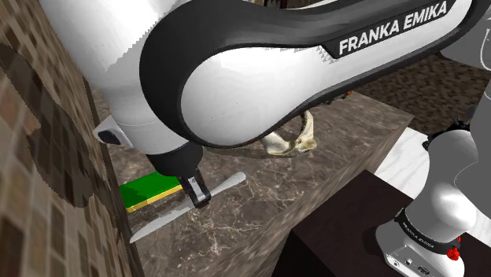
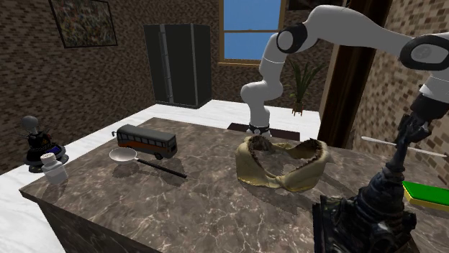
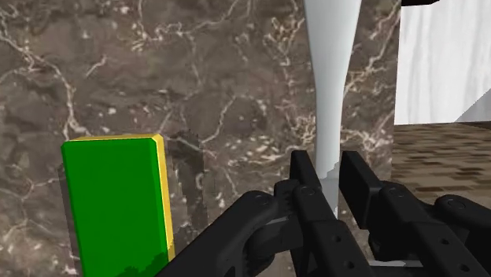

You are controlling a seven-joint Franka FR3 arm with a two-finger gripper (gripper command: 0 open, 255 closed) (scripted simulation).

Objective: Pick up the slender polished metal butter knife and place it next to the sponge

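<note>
Gripper (image 3: pixel 328 169) fingers are clamped on the butter knife (image 3: pixel 330 79). Left of the fingers lies the sponge (image 3: pixel 114 204), a flat green block with a yellow edge, on a veined marble counter (image 3: pixel 220 71). Between the fingers, the butter knife is slender, smooth, pale grey and tapering. Judged step: transfer. Next move: lower the butter knife beside the sponge, then release.

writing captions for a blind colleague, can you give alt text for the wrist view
The black claw is shut on a pale, slender butter knife that stretches away from it over a dark marbled counter. A green sponge with a yellow edge lies flat on the counter beside the claw.
</note>
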